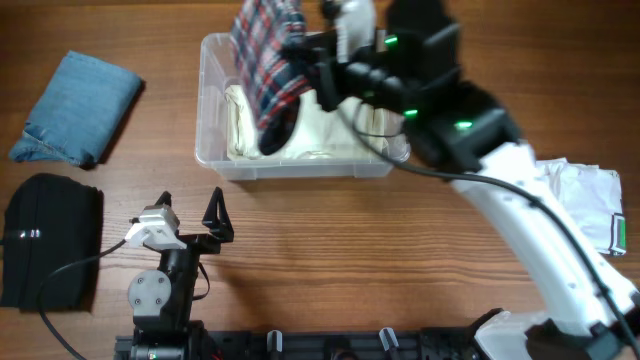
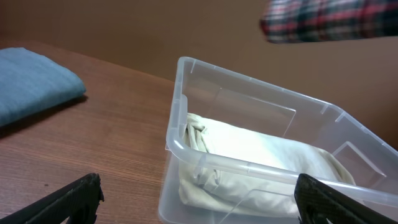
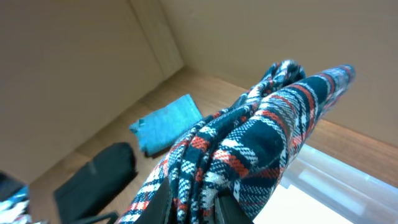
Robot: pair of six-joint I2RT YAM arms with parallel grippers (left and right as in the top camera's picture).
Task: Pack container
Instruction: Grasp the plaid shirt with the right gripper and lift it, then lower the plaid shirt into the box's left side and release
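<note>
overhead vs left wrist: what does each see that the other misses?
Overhead only: the black folded cloth, the white garment, the right gripper shut on the plaid cloth. Left wrist only: the folded edge of the cream cloth, side-on through the clear wall of the container. Both: container, cream cloth, blue folded cloth, plaid cloth, open left gripper.

Wooden table (image 1: 330,250), brown, grain running left to right. Clear container (image 1: 300,168) at far middle. Folded blue cloth (image 1: 80,108) at far left corner. Folded black cloth (image 1: 50,240) just nearer, left edge. Folded white cloth (image 1: 585,195) at right edge, well apart from container.
</note>
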